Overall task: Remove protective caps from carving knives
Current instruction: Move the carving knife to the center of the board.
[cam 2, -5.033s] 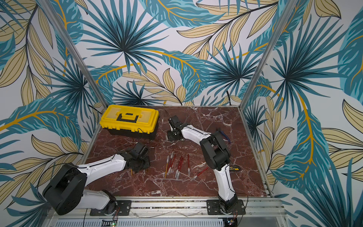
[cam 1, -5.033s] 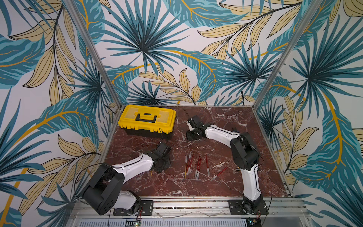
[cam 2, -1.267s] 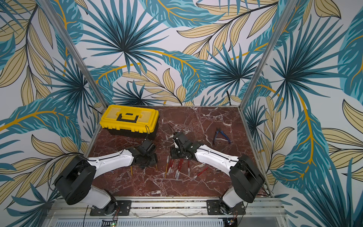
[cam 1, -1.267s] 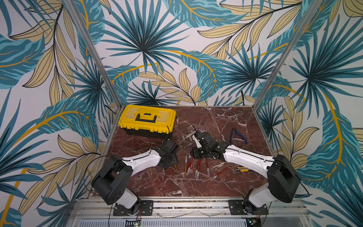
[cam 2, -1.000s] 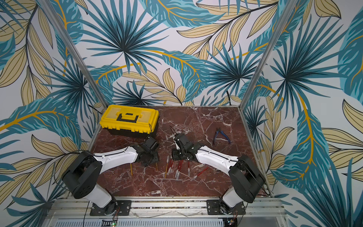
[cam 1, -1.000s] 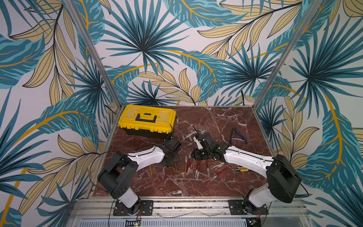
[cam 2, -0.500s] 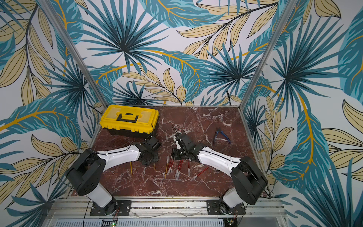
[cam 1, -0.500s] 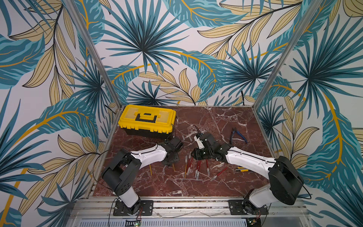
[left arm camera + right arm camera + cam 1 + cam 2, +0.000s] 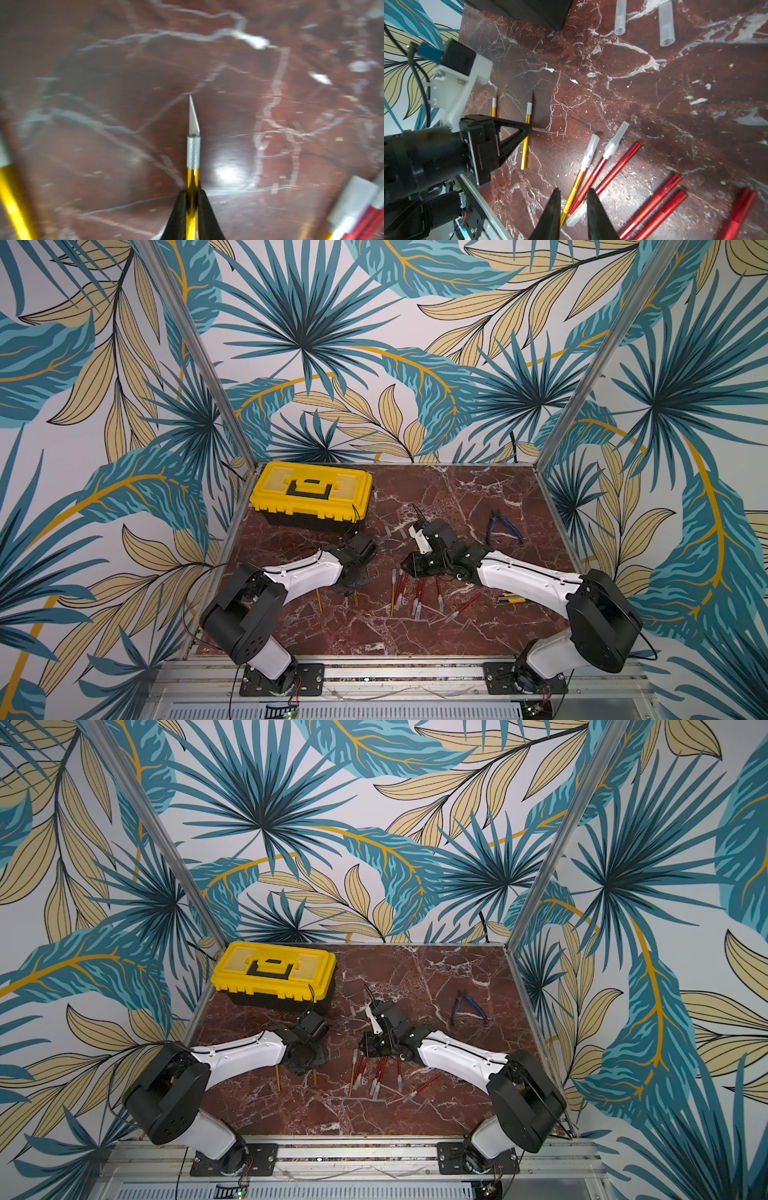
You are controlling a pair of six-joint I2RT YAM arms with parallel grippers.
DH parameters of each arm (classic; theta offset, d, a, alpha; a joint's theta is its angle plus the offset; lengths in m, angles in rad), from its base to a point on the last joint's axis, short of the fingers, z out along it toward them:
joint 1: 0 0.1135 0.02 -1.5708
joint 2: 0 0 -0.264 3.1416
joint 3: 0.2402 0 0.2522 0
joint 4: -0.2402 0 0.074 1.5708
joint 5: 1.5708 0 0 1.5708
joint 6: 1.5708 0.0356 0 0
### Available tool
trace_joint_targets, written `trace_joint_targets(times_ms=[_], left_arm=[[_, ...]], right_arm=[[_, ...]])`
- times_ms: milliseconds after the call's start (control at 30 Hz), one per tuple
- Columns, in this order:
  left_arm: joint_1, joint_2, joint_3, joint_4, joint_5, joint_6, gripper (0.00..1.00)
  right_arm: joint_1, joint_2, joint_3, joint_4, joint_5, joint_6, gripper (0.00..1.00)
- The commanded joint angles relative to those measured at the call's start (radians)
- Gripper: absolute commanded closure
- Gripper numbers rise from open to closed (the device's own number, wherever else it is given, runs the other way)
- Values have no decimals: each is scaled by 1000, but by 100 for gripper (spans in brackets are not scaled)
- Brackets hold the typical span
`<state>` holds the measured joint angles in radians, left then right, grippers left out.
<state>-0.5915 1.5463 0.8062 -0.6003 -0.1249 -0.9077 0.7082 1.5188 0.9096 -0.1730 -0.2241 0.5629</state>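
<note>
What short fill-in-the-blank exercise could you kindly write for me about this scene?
The left gripper is shut on a carving knife whose handle is ____.
Exactly ____ loose protective caps lie side by side in the right wrist view.
The pliers have ____ handles.
Missing words: yellow; two; blue.

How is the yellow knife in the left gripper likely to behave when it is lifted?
The yellow knife looks thin, stiff and probably light. Its glossy round handle, pinched by the left gripper, may slip or pivot. The bare blade looks fragile at its tip.
</note>
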Motion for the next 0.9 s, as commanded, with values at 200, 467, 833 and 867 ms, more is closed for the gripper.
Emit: trace_joint_targets(times_ms=[200, 467, 833, 867], left_arm=[[108, -68, -83, -118, -27, 96, 88], [175, -73, -84, -119, -36, 132, 88], [183, -42, -32, -119, -32, 147, 65], [182, -43, -32, -119, -31, 146, 63]], right_arm=[[-3, 34, -8, 44, -43, 27, 75], [-2, 38, -12, 49, -44, 29, 75], [3, 43, -27, 44, -26, 27, 75], [3, 45, -29, 43, -24, 26, 75]])
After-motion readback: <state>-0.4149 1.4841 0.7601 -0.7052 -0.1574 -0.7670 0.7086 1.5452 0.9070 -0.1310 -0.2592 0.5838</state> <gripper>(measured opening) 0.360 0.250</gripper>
